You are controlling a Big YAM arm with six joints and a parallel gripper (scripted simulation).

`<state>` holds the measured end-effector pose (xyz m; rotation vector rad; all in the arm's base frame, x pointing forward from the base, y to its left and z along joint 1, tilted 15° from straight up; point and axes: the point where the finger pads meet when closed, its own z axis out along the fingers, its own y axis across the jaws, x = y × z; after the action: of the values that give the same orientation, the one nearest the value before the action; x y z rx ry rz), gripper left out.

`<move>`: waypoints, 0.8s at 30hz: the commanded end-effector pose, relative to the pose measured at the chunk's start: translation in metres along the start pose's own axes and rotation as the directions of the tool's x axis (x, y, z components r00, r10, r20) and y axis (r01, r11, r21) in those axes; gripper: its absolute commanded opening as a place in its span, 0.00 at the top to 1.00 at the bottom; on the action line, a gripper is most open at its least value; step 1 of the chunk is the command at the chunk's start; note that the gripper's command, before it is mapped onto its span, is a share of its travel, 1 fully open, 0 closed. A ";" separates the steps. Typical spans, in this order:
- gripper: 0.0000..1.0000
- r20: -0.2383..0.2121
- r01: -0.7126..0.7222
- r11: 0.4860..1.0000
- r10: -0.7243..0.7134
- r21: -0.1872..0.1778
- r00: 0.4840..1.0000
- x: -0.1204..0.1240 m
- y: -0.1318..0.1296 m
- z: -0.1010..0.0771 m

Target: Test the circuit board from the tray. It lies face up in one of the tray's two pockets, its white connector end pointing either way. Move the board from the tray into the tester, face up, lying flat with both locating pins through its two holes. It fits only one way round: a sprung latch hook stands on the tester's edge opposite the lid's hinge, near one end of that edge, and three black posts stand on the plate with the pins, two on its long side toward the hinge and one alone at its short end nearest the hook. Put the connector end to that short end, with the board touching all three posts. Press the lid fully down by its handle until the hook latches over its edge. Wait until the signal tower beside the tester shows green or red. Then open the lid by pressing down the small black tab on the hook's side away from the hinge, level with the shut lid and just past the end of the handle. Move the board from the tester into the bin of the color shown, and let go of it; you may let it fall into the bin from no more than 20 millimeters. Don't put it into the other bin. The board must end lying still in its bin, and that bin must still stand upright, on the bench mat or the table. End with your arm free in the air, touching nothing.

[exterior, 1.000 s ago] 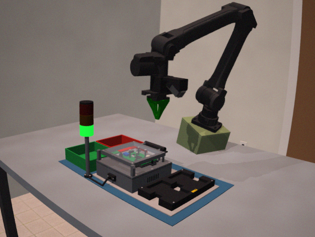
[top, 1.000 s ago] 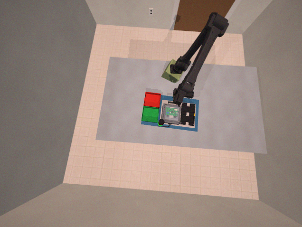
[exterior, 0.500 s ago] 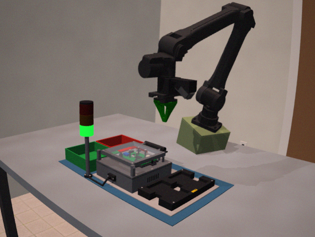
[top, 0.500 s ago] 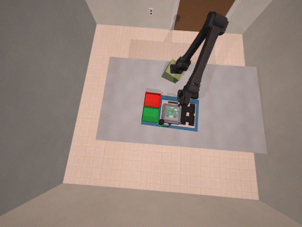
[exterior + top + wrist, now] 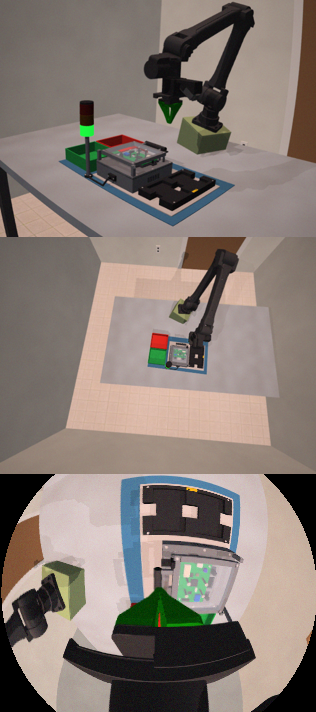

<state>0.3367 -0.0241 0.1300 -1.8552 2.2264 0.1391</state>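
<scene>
Fingers pressed together and holding nothing, the gripper [image 5: 169, 115] hangs above the table [image 5: 255, 178]. At its 7 o'clock, the circuit board [image 5: 132, 154] lies inside the tester [image 5: 132, 173] under the closed lid [image 5: 119, 151]; the signal tower [image 5: 86, 130] glows green.

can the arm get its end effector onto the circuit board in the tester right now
Probably not: the clear lid lies shut over the circuit board. The end effector, closed and empty, hangs well above the tester.

Electronics test room: tester [image 5: 132, 175], signal tower [image 5: 86, 119]
</scene>
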 end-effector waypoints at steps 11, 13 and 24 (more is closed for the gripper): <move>1.00 0.000 -0.006 1.000 0.006 0.018 1.000 -0.004 -0.009 0.026; 1.00 0.000 -0.006 1.000 0.006 0.018 1.000 -0.004 -0.009 0.035; 1.00 0.001 -0.006 1.000 0.006 0.017 1.000 -0.004 -0.009 0.066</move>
<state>0.3488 -0.0111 0.0718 -1.8499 2.2293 0.1357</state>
